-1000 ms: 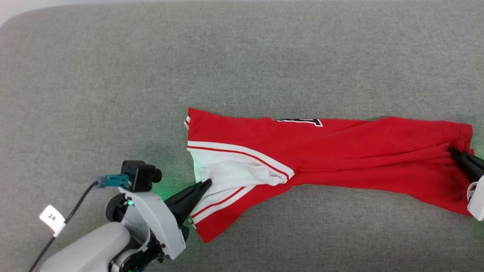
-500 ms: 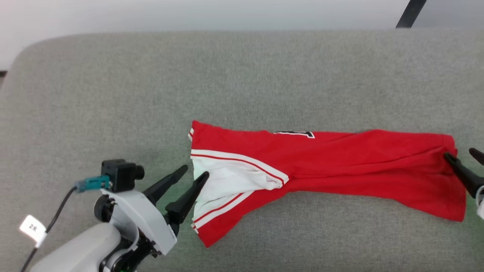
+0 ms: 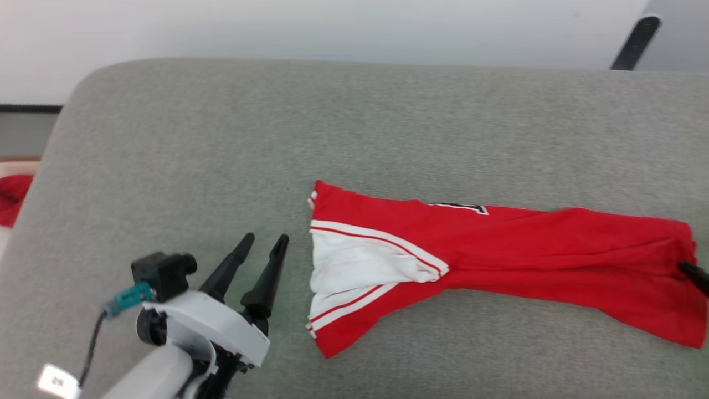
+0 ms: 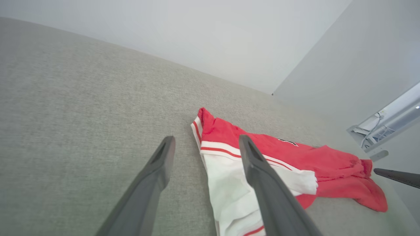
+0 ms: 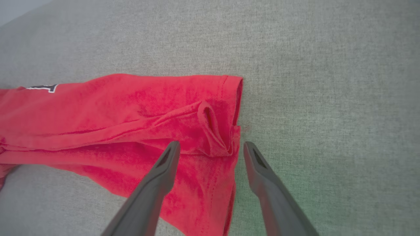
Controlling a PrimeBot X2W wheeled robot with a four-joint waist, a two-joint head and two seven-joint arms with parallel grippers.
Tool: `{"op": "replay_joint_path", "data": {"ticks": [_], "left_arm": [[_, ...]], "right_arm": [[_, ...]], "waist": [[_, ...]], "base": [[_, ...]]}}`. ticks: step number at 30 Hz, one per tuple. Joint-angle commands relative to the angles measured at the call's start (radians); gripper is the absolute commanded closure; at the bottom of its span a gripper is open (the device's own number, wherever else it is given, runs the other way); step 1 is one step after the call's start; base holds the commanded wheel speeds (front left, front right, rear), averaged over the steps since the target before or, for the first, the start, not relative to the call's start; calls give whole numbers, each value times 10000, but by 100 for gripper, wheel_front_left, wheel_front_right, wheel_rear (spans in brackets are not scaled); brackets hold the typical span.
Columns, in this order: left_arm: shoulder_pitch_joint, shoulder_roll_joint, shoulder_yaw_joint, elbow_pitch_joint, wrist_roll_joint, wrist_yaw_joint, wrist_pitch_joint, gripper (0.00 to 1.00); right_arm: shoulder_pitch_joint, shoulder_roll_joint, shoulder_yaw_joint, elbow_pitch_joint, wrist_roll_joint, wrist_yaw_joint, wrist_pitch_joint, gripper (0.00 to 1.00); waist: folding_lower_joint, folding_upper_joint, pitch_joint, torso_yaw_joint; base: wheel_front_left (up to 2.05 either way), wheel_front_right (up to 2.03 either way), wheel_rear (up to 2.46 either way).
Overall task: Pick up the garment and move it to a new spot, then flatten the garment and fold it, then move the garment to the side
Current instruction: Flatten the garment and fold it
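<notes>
Bright even light, soft shadows, slight blur

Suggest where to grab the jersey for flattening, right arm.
Probably the raised pucker at the hemmed right end of the jersey, approached from that end by the open right gripper: the fold stands up off the grey surface, while the rest lies flat.

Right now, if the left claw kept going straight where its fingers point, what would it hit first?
Probably the grey surface, just beside the white striped end of the garment. The left gripper is open and apart from the cloth; one finger might graze that edge, but depth is unclear.
</notes>
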Motion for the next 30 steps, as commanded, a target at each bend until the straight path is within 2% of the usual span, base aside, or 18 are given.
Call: {"op": "replay_joint_path", "data": {"ticks": [1,8,16,22,29,30], "left_arm": [[382,-305,420,95,539,60,-2,0],[1231,-1389,2244,204,3290,278,-5,0],[1577,-2147,3407,-47,6475,515,-6,0],[1772,-2709,3846,146,7593,226,-7,0],[1831,-3539,4547,685,8101,-354,-7,0],[1826,-3619,4642,756,8198,-448,-7,0]], "right_arm": [[36,-38,-188,150,88,-11,166,0],[-280,12,-572,876,-86,-11,1150,0],[-936,412,-780,1899,-948,-11,2237,0],[-1119,955,-974,2379,-1603,-11,2803,0],[-949,1553,-1088,2404,-2075,-14,3247,0],[-927,1621,-1097,2373,-2134,-12,3323,9]], "waist": [[0,0,97,351],[0,0,179,788],[0,0,220,968],[0,0,437,1006],[0,0,761,1077],[0,0,789,1083]], "base": [[0,0,0],[0,0,0],[0,0,0],[0,0,0],[0,0,0],[0,0,0]]}}
